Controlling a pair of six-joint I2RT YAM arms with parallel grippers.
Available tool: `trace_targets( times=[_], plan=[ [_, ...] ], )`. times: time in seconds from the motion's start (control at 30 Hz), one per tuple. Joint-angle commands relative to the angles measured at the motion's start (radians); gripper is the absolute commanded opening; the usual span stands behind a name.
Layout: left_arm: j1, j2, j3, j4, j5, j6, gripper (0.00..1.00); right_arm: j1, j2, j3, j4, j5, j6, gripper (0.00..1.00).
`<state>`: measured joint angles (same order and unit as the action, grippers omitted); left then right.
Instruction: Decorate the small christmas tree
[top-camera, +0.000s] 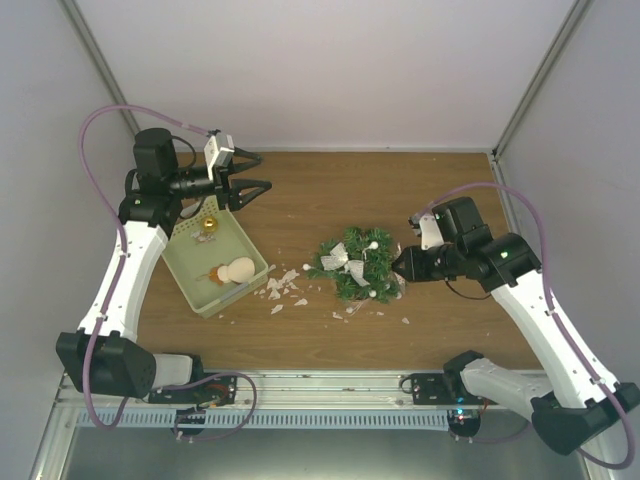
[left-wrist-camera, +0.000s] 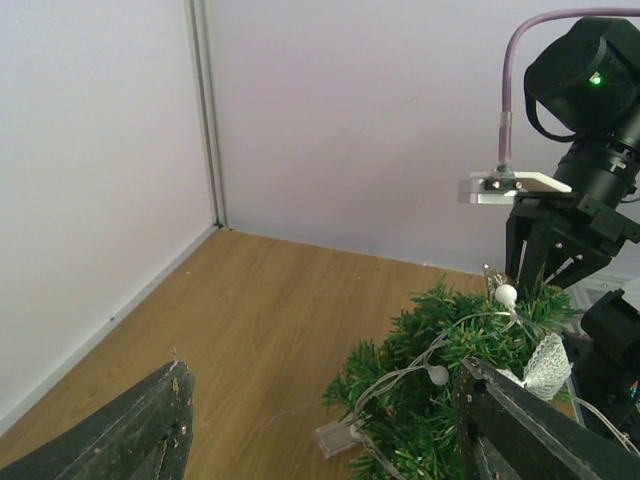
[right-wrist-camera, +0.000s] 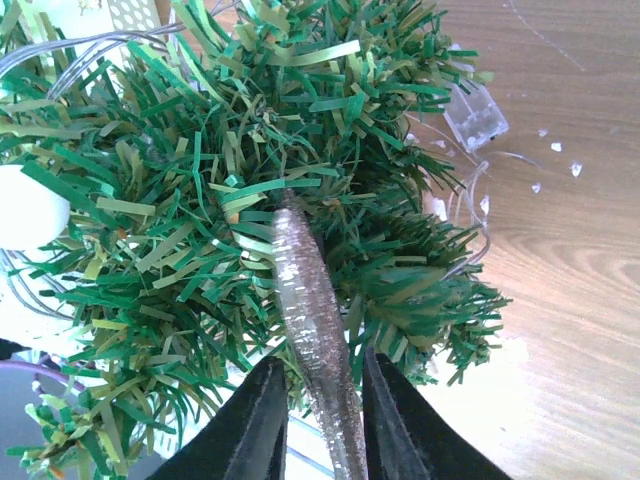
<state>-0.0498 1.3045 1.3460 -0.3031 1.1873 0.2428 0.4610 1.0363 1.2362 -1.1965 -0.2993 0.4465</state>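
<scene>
The small christmas tree (top-camera: 355, 268) stands mid-table, wound with a string of white bulb lights and a white lace bow (top-camera: 335, 258). My right gripper (top-camera: 399, 265) is at the tree's right side. In the right wrist view its fingers (right-wrist-camera: 262, 420) are opening slightly around a slim silver glitter ornament (right-wrist-camera: 305, 300), which is pushed into the branches (right-wrist-camera: 200, 200). My left gripper (top-camera: 263, 172) is open and empty, raised over the far end of the pale green tray (top-camera: 190, 268). In the left wrist view it (left-wrist-camera: 325, 372) faces the tree (left-wrist-camera: 400, 420).
The tray holds a gold ball (top-camera: 208, 225) and a white and orange figure (top-camera: 236, 270). White scraps (top-camera: 285, 290) lie on the wood left of the tree. A clear light-string box (left-wrist-camera: 335, 437) rests at the tree's foot. Walls close in the back and sides.
</scene>
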Motion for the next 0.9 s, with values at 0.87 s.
trace_targets(
  times=[0.87],
  plan=[
    [0.007,0.031,0.017,0.048,0.042,-0.045,0.72,0.005,-0.03,0.15,-0.13,0.125,0.019,0.4]
  ],
)
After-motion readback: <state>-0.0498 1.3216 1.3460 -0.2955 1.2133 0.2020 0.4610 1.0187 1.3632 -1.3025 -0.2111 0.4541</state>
